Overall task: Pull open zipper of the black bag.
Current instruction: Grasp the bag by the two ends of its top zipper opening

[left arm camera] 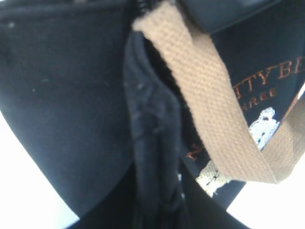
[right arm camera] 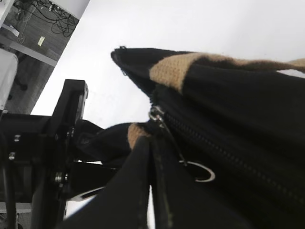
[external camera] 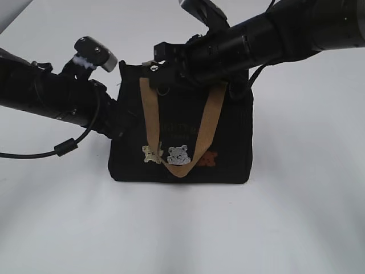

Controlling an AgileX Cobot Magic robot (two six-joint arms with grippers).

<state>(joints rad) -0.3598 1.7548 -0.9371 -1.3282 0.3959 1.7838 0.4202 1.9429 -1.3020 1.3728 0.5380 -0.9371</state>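
Observation:
The black bag (external camera: pixel 228 148) stands upright on the white table, tan handle (external camera: pixel 211 114) hanging over its bear patches. My left gripper (left arm camera: pixel 157 205) is shut on a fold of the bag's side fabric (left arm camera: pixel 150 124) at the left end. My right gripper (external camera: pixel 158 71) reaches across the top to the bag's upper left corner. In the right wrist view its jaws (right arm camera: pixel 151 143) stand together just under the slider. The silver pull tab (right arm camera: pixel 169 138) and its ring (right arm camera: pixel 202 172) lie along the outer side of the right finger; nothing shows between the jaws. The zipper (right arm camera: pixel 224 148) looks closed along the top.
The white table (external camera: pixel 182 228) spreads out around the bag. The left arm (external camera: pixel 51 97) and its cable (external camera: pixel 65 147) lie left of the bag, and the right arm (external camera: pixel 274 34) crosses above the bag's top. Desks and cables (right arm camera: pixel 43 19) show far off.

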